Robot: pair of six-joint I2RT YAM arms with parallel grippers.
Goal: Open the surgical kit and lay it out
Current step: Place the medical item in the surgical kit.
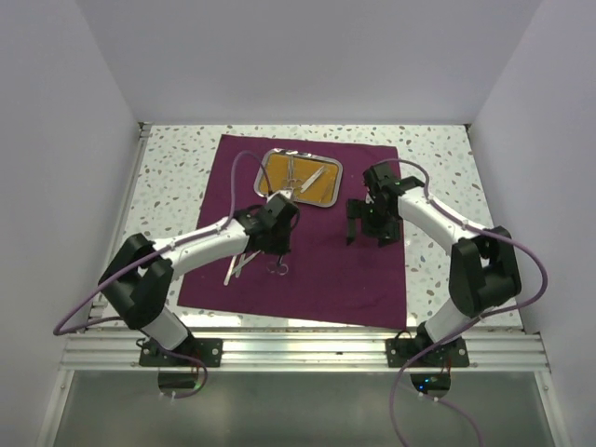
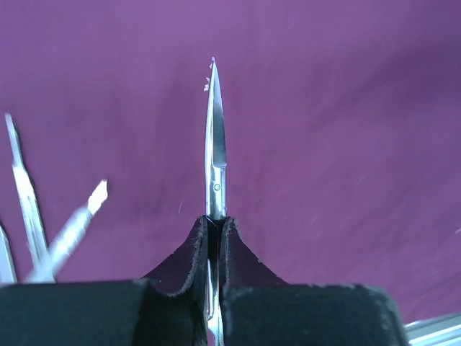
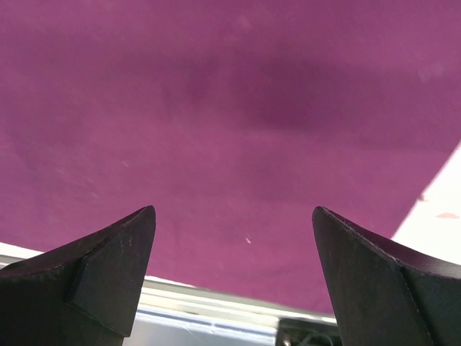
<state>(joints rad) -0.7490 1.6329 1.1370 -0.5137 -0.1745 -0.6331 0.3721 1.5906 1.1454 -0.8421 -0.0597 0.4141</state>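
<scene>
Speckled table (image 1: 447,154), maroon cloth (image 1: 345,279) apparently flat

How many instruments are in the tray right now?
2 visible: a silver instrument lying in the middle of the tray, and a second instrument angled on its right side. The left gripper, shut on scissors, covers the near left corner, so one may be hidden.

Opened kit: maroon cloth (image 1: 326,270) spread flat. At its 12 o'clock, steel tray (image 1: 339,177), amber inside, holding slim silver tools (image 1: 295,172). Closed scissors (image 2: 216,144) pinched in left gripper (image 2: 216,234). Loose silver instruments (image 1: 237,264) at cloth's 8 o'clock.
</scene>
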